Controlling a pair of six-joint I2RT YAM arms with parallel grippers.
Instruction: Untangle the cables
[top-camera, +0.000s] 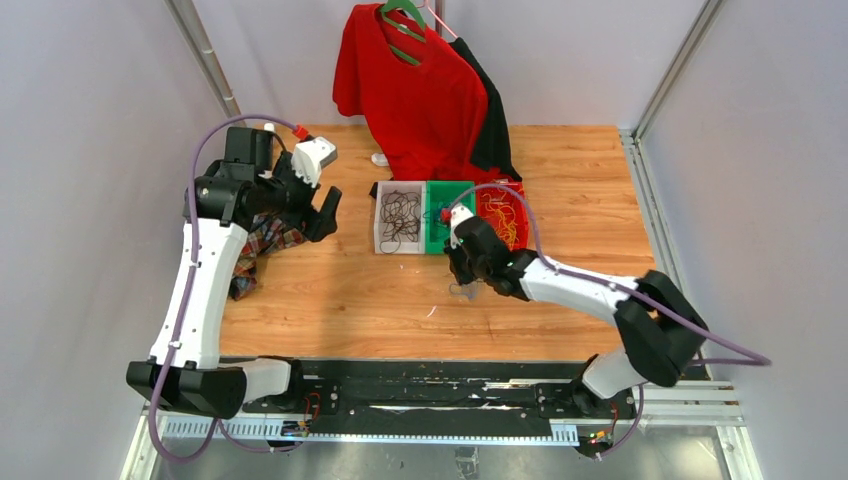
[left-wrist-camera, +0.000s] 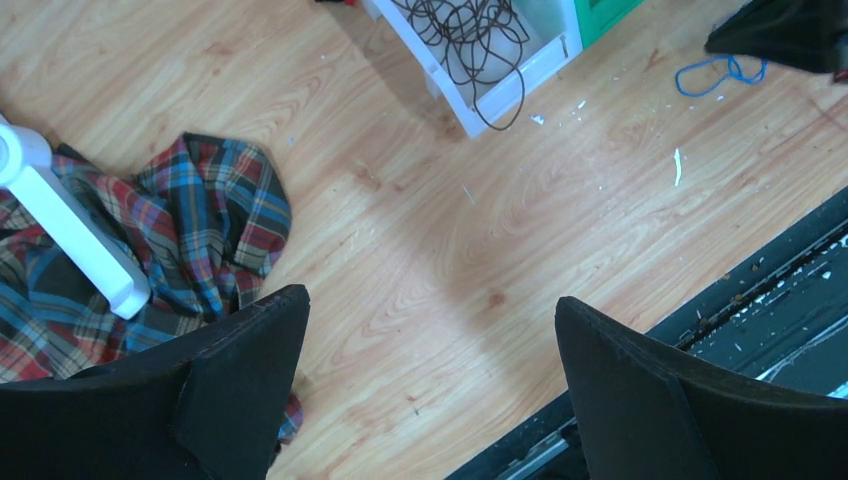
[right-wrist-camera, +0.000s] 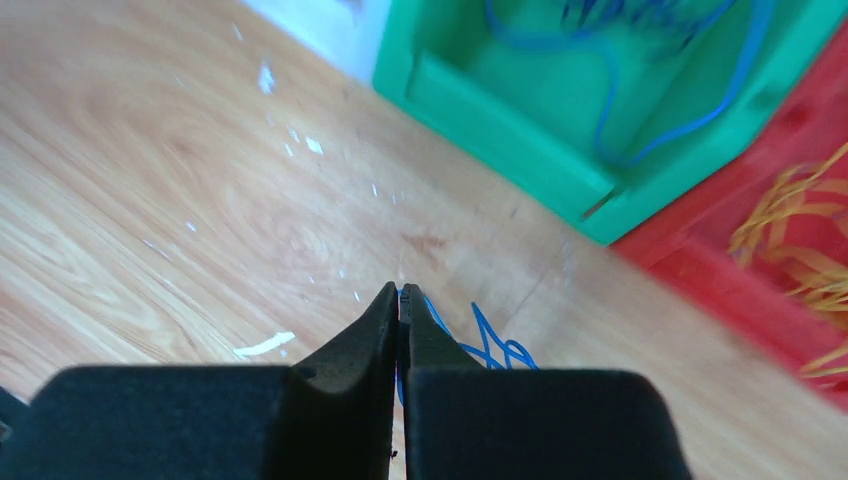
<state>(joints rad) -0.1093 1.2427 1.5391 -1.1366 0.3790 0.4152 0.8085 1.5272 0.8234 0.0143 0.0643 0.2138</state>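
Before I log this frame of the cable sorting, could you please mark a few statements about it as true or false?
1. The right gripper is shut on a blue cable on the table. True.
2. The left gripper is shut on the plaid cloth. False: it is open and holds nothing, and the cloth lies beside it.
3. The black cables lie in the green bin. False: they lie in the white bin, and the green bin holds blue cables.
4. The yellow cables lie in the red bin. True.
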